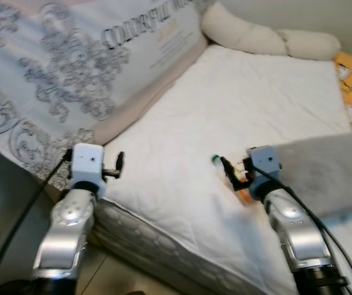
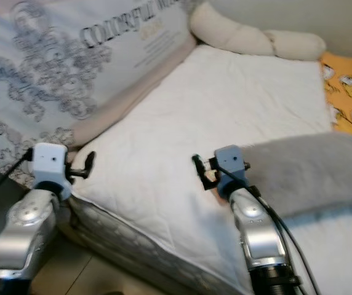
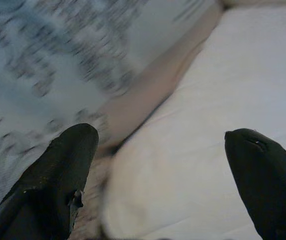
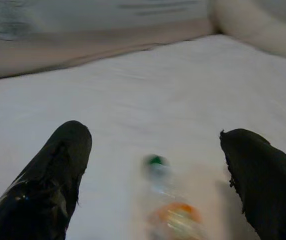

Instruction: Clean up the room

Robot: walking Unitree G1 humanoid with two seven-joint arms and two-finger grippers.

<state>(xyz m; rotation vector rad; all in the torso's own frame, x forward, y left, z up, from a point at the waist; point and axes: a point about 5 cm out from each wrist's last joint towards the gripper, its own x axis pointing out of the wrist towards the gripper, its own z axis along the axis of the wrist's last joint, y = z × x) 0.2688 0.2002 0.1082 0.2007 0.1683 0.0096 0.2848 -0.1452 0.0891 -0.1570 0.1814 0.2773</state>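
A small clear bottle (image 4: 165, 202) with a green cap and orange label lies on its side on the white mattress (image 1: 237, 104), near the front edge and just beside a grey blanket (image 1: 330, 172). The right gripper (image 4: 155, 175) hangs right over it with fingers spread wide, one on each side, apparently lined up to pick it up as stray clutter. The left gripper (image 3: 158, 165), also open and empty, hovers at the mattress corner beside the patterned cover (image 1: 71, 61), likely just kept clear. A cream pillow (image 1: 262, 37) lies at the far end.
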